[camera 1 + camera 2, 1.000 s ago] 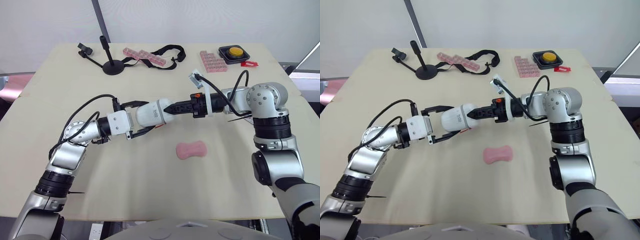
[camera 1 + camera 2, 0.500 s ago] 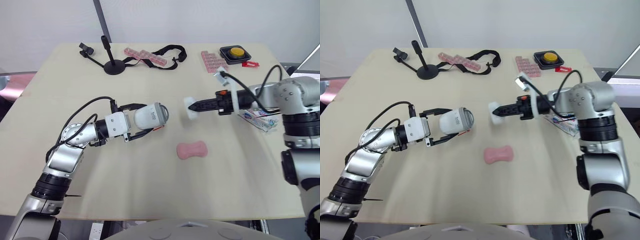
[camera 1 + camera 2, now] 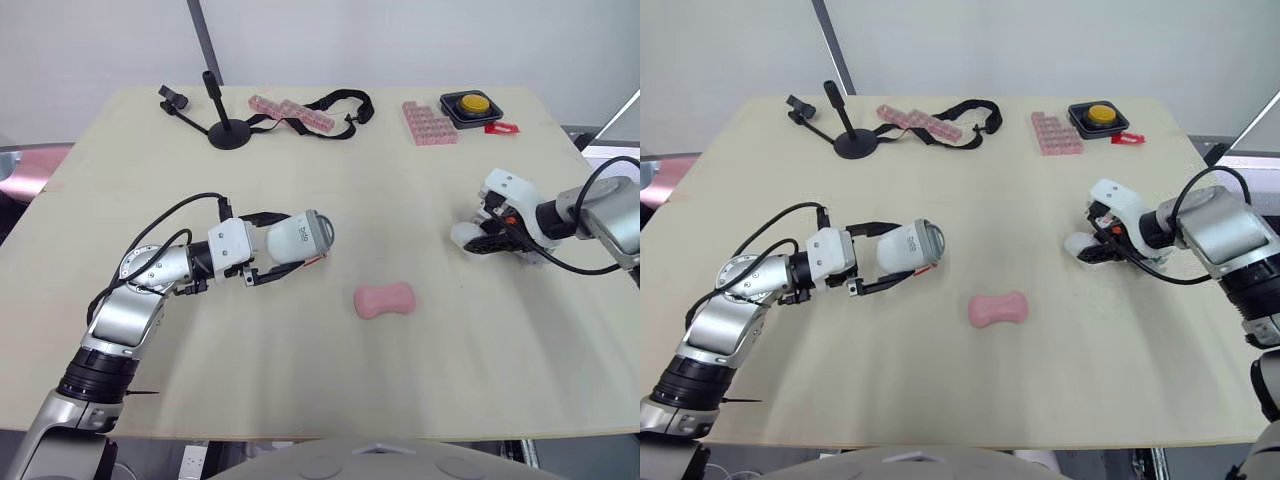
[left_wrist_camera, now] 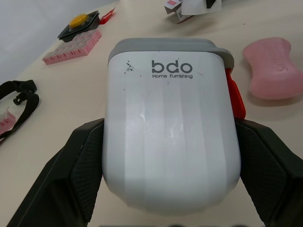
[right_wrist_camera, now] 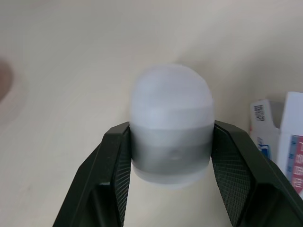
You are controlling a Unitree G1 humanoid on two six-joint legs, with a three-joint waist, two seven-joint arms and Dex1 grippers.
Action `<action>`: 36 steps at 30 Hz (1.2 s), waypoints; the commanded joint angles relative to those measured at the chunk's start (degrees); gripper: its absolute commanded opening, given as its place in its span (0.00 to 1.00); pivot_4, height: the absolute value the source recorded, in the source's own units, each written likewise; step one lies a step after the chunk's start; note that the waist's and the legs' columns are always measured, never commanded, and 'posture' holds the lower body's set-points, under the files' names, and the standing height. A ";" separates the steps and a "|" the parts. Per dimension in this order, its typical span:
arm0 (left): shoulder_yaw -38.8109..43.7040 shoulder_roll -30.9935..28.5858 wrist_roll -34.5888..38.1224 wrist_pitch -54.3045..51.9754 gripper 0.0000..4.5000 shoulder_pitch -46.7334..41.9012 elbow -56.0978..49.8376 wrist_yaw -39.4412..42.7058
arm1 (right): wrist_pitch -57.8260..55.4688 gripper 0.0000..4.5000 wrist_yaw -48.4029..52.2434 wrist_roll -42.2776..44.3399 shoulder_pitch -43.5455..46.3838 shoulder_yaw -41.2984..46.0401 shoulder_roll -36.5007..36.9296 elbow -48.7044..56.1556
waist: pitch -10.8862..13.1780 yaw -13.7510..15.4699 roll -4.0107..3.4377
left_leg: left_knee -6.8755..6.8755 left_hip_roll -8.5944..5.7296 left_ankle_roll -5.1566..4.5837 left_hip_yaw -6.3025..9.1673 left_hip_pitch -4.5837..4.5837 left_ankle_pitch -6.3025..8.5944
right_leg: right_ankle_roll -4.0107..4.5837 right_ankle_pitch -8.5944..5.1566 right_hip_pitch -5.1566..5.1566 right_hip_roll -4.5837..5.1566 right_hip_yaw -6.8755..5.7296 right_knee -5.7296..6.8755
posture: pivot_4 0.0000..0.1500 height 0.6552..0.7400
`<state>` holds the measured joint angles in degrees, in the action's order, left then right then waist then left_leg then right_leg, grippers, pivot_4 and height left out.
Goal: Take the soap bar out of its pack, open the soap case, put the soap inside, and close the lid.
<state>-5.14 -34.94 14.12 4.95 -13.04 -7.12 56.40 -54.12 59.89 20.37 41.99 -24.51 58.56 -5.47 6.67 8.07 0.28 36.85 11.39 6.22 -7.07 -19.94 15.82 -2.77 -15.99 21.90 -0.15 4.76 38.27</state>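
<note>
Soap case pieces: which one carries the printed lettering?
The bigger piece in the left gripper, lettering on its white side; the small domed piece in the right gripper shows none.

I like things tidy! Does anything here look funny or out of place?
The pink soap lies bare on the table. The soap case is apart: the left end effector grips it, while the right end effector grips its lid well away, near the pack.
</note>
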 commanded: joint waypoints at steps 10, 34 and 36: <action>0.90 0.15 1.07 -1.06 0.82 -1.28 -1.86 0.28 | 4.02 0.44 0.49 -7.29 1.98 1.72 -6.81 -5.38 | 0.00 -0.23 0.00 | 0.08 0.01 -0.03 0.00 -0.04 -0.01 | 0.00 0.00 0.01 0.04 -0.06 0.04 | 1.00 1.00; 1.05 -0.03 0.77 -2.09 0.82 0.45 -4.15 -0.45 | 12.59 0.99 3.67 -10.65 4.71 6.83 -13.62 -13.07 | 0.00 -0.24 0.00 | 0.16 0.02 -0.05 0.00 -0.11 -0.03 | 0.02 0.01 0.02 0.06 -0.10 0.10 | 1.00 1.00; 1.20 -0.16 0.86 -2.26 0.82 0.49 -4.03 -0.29 | 16.05 0.99 3.07 -9.97 4.02 9.61 -13.74 -13.53 | 0.00 -0.21 0.00 | 0.18 0.03 -0.05 0.00 -0.15 -0.03 | 0.02 0.01 0.02 0.07 -0.12 0.10 | 1.00 1.00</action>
<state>-5.14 -34.60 14.03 2.78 -12.67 -9.62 56.29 -41.52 63.18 9.52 45.99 -19.12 44.47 -19.63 6.67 7.86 0.28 37.04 11.42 6.17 -7.07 -20.10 15.79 -2.75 -15.98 21.92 -0.08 4.64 38.37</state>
